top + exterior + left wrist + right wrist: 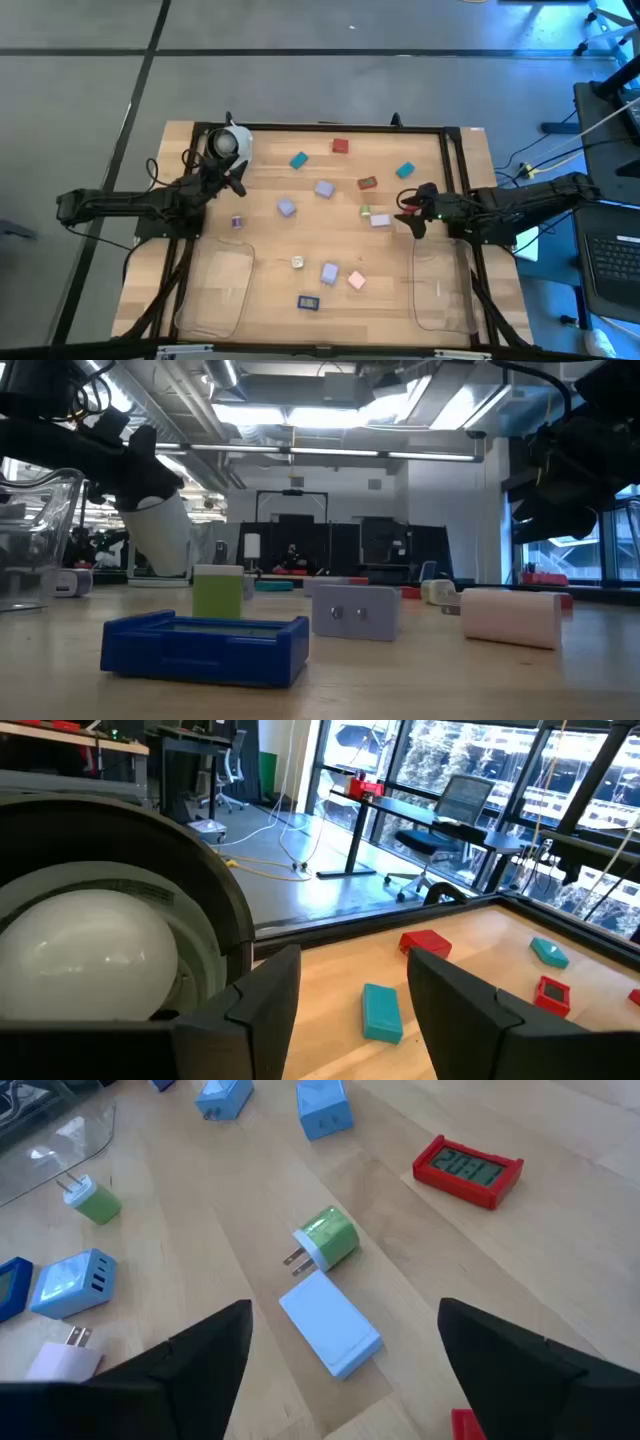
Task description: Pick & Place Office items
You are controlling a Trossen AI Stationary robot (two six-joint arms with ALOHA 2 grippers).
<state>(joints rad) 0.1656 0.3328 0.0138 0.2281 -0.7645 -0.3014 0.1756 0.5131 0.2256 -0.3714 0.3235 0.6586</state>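
Tabletop charger (328,1323) lies below (open) right fingers (520,1363).

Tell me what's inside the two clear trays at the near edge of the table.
From above, the left tray and the right tray both look empty; only bare wood shows through. Some of the small items lie on the table between them.

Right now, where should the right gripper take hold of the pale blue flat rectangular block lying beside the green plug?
Probably from above, across the pale blue flat rectangular block's two long sides. It lies flat, and the green plug crowds one short end. The open right gripper hovers over it.
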